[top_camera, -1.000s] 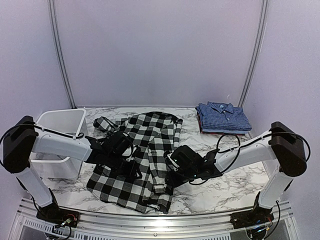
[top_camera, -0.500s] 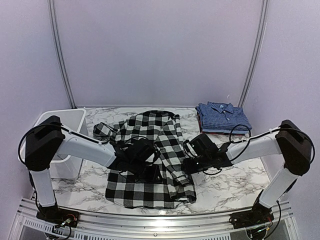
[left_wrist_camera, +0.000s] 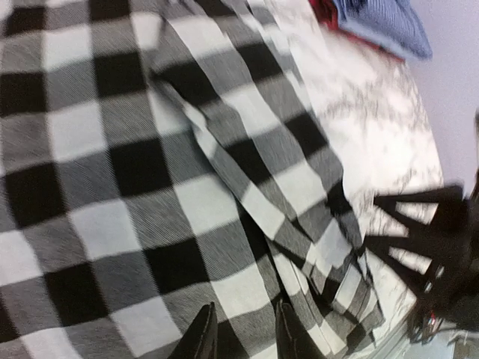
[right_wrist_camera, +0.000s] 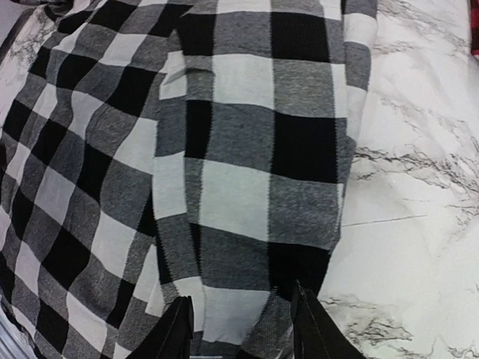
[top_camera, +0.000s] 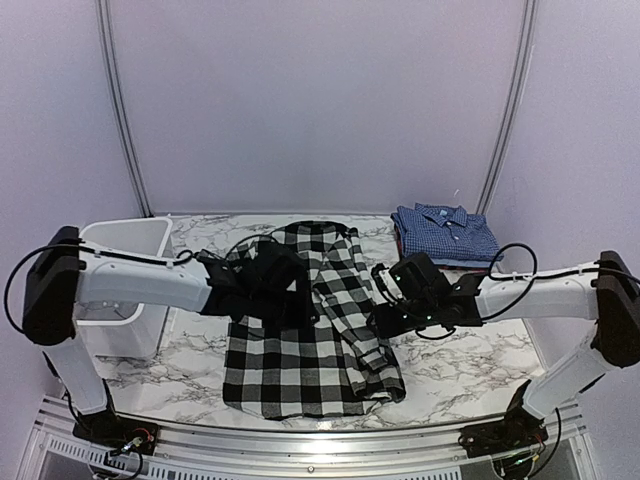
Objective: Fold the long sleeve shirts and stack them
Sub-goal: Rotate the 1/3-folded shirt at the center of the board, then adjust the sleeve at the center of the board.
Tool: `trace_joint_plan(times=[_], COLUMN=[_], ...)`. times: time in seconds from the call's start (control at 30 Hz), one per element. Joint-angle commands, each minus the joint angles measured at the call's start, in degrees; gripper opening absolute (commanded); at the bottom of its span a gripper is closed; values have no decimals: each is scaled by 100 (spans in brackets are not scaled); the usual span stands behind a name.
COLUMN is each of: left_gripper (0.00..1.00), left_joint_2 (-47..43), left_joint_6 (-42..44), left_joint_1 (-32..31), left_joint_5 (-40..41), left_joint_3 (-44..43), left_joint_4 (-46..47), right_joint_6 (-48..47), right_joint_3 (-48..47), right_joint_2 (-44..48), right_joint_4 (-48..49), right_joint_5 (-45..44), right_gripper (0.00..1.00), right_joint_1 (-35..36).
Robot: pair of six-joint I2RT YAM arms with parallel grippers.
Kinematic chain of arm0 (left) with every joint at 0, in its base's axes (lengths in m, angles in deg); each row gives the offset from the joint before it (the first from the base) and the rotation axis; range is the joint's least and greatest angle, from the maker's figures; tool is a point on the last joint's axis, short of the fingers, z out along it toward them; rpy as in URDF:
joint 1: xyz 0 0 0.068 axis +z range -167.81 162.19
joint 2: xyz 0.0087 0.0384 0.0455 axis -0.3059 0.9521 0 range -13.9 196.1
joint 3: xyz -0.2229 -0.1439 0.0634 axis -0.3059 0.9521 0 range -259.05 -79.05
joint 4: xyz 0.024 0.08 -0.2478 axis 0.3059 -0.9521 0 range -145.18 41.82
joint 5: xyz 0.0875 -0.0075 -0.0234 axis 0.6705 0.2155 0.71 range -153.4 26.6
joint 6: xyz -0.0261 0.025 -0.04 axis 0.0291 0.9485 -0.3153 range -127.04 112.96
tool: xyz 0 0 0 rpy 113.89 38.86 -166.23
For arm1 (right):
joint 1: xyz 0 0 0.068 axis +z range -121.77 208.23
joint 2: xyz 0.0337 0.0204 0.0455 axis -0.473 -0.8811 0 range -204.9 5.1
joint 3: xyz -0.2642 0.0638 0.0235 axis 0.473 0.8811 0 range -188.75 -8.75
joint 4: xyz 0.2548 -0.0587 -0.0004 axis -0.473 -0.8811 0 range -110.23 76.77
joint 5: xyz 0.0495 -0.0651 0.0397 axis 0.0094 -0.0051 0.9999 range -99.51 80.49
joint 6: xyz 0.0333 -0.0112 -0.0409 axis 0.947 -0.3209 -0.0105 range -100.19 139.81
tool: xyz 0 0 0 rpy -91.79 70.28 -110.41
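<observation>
The black-and-white buffalo-check shirt lies flat and lengthwise on the marble table, one sleeve folded down along its right side. Its lettering does not show. My left gripper hovers low over the shirt's upper middle. In the left wrist view this gripper has its jaws apart, with flat cloth under them. My right gripper is at the shirt's right edge. In the right wrist view it is open over the folded sleeve strip. The blue fine-checked shirt lies folded at the back right.
A white plastic bin stands at the left, behind the left arm. The blue shirt rests on other folded cloth, with a red layer showing under it. Bare marble lies to the right of the check shirt.
The check shirt has swung from a slant to straight and shifted right, and its sleeve now lies along the right side. Both grippers have moved back and to the right.
</observation>
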Motion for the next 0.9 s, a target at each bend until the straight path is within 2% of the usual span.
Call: trace_joint_plan(times=[0.0,0.1,0.23,0.33,0.57,0.67,0.87], left_gripper=[29,37,38,39,47,54,67], left_joint_2=[-937,-1273,-1257,-987,-82,213,540], left_joint_6=[-214,-157,129,279,396,341,239], left_joint_1=[737,1347,2170,2541,2828,2865,3104], left_joint_5=[1195,1479,1686,1926,2916,3327,3487], left_joint_3=[328,576,418,48,-938,-1215,-1326], left_joint_4=[-960,-1176,-1308,-1466,-1982,-2258,-2365], right_joint_6=[184,395,609,654,646,631,585], right_joint_3=[-23,187,506,668,820,897,824], right_joint_2=[51,25,15,17,-127,-140,-44], right_joint_4=[-253,-130,71,157,399,446,399], right_joint_5=[-93,25,138,121,239,239,171], right_gripper=[41,41,40,40,40,42,48], right_joint_1=[482,673,776,785,785,781,779])
